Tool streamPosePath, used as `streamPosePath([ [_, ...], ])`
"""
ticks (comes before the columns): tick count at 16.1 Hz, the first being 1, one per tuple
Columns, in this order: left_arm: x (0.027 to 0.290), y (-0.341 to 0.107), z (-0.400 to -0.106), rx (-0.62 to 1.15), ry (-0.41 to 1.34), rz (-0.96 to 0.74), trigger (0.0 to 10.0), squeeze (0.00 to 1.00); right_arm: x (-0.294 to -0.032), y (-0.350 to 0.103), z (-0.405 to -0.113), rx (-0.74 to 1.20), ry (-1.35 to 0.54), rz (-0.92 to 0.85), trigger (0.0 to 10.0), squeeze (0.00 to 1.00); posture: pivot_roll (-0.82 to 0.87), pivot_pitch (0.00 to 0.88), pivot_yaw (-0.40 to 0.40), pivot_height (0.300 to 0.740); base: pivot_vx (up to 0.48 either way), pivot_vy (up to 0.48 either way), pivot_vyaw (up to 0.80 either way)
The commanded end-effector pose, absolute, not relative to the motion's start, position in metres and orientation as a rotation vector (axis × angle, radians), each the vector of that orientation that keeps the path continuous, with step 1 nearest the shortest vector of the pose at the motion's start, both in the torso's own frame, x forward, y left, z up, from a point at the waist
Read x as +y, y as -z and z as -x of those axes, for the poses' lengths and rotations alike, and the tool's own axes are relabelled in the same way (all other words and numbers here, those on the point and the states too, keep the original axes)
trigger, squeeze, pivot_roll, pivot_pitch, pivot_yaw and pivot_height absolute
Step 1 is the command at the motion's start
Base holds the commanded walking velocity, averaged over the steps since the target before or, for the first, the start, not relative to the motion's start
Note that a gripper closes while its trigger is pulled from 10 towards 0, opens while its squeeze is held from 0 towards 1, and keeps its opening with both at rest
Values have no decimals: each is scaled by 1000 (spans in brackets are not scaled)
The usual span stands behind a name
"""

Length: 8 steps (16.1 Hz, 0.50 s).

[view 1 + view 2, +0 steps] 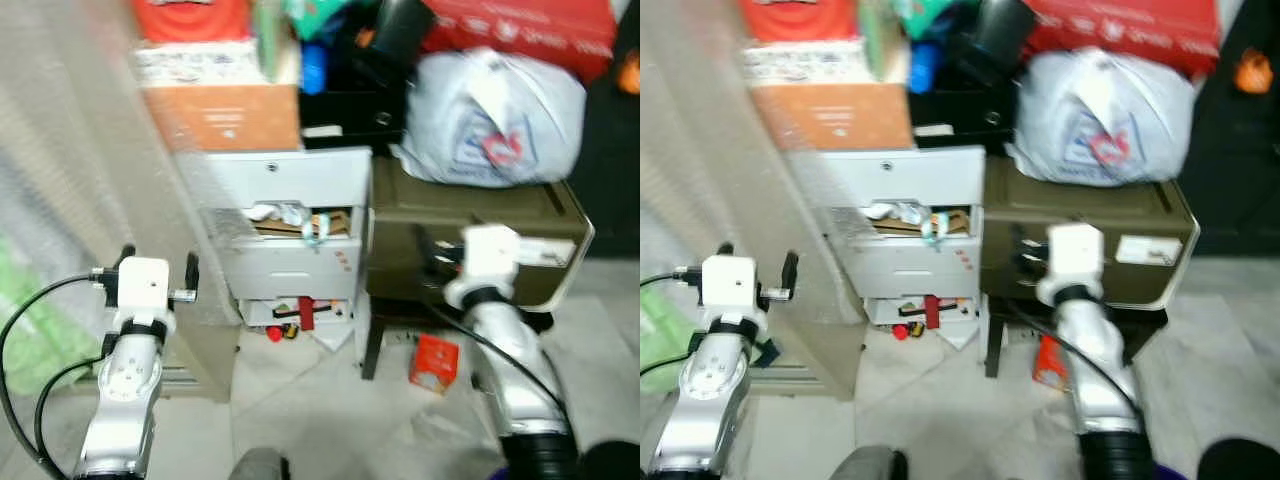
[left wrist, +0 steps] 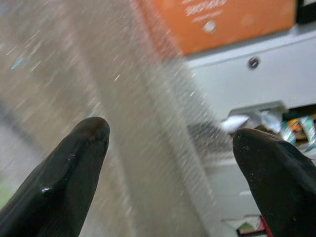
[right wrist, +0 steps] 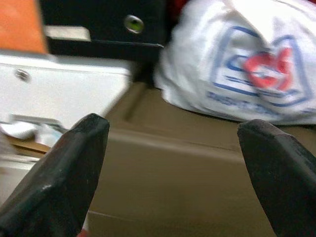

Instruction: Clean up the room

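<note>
Left gripper [image 2: 168, 163]: fingers spread, empty, facing white drawer unit [image 1: 290, 235]
Right gripper [image 3: 173, 163]: spread, empty, before olive crate [image 1: 470, 235]
White bag [image 1: 490, 115]: atop crate

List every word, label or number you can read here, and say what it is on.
None can be read.
White plastic bag: red and blue logo, too blurred.
Orange box: white print, too blurred.
Red package: white lettering, too blurred.
Olive crate: white label, too small.
</note>
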<state>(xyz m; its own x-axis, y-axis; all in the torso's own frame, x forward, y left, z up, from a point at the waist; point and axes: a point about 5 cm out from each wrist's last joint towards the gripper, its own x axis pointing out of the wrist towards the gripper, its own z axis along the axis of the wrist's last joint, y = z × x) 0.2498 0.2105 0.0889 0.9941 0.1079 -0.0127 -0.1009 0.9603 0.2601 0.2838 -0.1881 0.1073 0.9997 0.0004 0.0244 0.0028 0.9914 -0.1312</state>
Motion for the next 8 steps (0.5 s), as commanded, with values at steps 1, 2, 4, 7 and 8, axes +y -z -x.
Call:
streamPosePath([
  [1,220,-88,-247,47,-117,-287,10000,0,-200,-95,-283,15,54,154,10000,0,-9,0,28,740,0,0,0],
  [2,227,-84,-244,71,-134,-289,10000,0,-212,-86,-279,55,101,153,10000,0,-15,0,32,740,0,0,0],
  [4,236,-81,-243,101,-156,-303,10000,0,-222,-81,-274,83,130,152,10000,0,-21,0,35,740,0,0,0],
  [7,237,-78,-244,120,-149,-304,10000,0,-217,-83,-274,58,111,153,10000,0,-23,0,37,740,0,0,0],
  [8,237,-78,-244,123,-150,-303,10000,0,-217,-83,-274,57,111,153,10000,0,-23,0,37,740,0,0,0],
])
